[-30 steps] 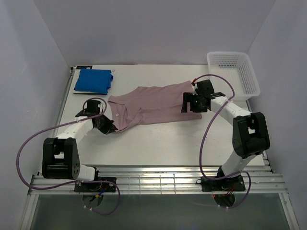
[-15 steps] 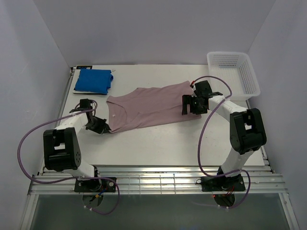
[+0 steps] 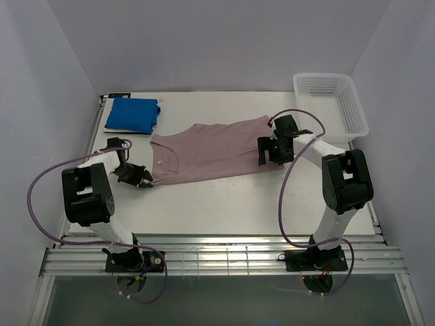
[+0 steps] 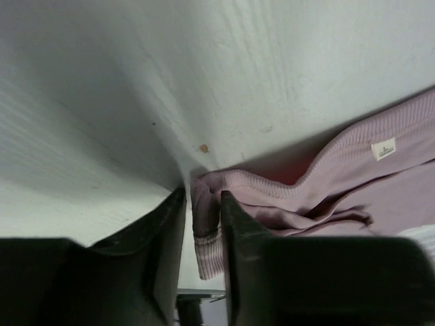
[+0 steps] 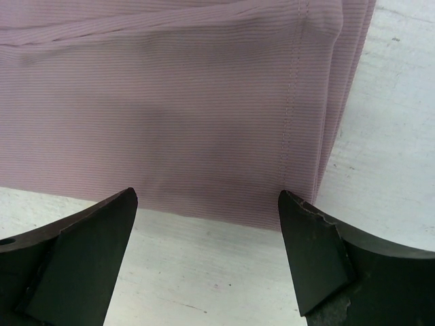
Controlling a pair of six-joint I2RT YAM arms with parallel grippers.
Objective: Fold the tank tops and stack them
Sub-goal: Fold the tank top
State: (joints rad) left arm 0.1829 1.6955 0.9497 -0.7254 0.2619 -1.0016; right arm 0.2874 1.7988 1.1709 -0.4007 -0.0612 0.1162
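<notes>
The pink-mauve tank top (image 3: pixel 211 151) lies spread across the middle of the table. My left gripper (image 3: pixel 144 178) is opening around its strap at the left end; the left wrist view shows the ribbed strap (image 4: pixel 206 224) between the two fingers. My right gripper (image 3: pixel 270 155) is open and empty, low over the top's right hem; the right wrist view shows the hem (image 5: pixel 204 122) just beyond the spread fingertips (image 5: pixel 312 251). The blue tank top (image 3: pixel 132 114) lies folded at the back left.
A white lattice basket (image 3: pixel 331 105) stands at the back right corner. The table's left edge runs close to my left arm (image 3: pixel 95 163). Bare white tabletop (image 3: pixel 238 204) lies in front of the pink top.
My left gripper has pulled the strap end of the pink top to the left, stretching the cloth out flatter. My right gripper has come down lower over the right hem.
</notes>
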